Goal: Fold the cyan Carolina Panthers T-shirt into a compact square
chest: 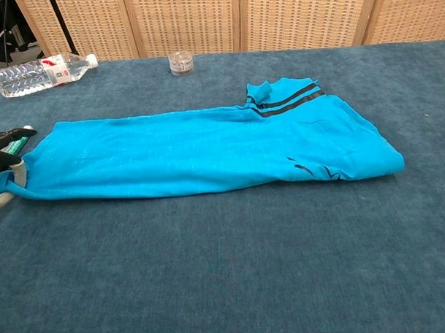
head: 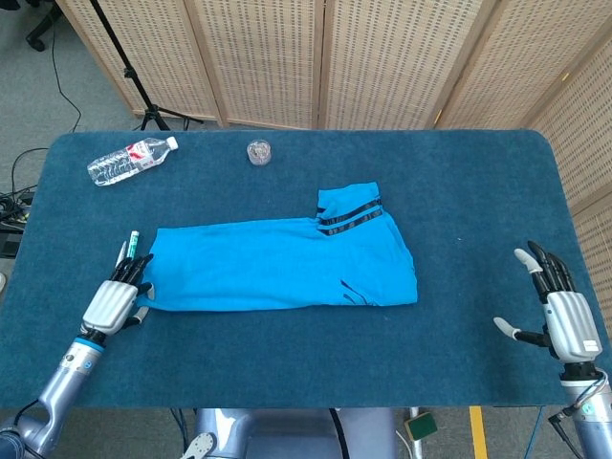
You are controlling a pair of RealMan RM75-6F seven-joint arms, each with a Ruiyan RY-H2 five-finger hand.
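Note:
The cyan T-shirt (head: 287, 263) lies mid-table as a long band, its black-striped sleeve (head: 349, 216) toward the back right; the chest view shows the same T-shirt (chest: 207, 149) flat and smooth. My left hand (head: 115, 301) is at the band's near left corner. In the chest view the left hand (chest: 5, 170) sits at the frame's left edge, its thumb over that corner, pinching the cloth. My right hand (head: 559, 311) hovers near the table's right front edge, far from the shirt, fingers spread and holding nothing.
A water bottle (head: 131, 160) lies at the back left, and a small glass jar (head: 258, 151) stands behind the shirt. A teal-tipped pen (head: 130, 245) lies just beyond my left hand. Wicker screens stand behind the blue table (head: 459, 191).

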